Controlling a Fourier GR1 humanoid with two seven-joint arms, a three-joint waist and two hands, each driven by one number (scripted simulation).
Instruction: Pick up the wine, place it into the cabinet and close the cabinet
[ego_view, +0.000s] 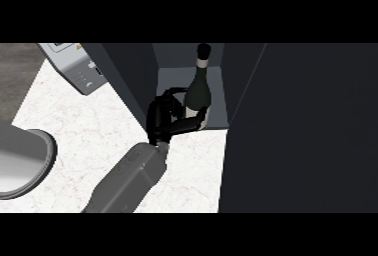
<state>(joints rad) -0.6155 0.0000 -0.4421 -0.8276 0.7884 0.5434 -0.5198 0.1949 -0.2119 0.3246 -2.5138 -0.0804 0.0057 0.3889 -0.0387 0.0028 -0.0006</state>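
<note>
The black right hand (168, 120) curls round the lower body of the dark, glossy wine bottle (198, 90). The bottle is upright and slim-necked, inside the boxy grey cabinet (171, 60).

Head view looks steeply down at counter (81, 125) and cabinet (218, 85)

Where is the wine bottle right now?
In the head view, the wine bottle is inside the open cabinet, above centre, between its dark walls; the left hand is curled round its lower part.
</note>
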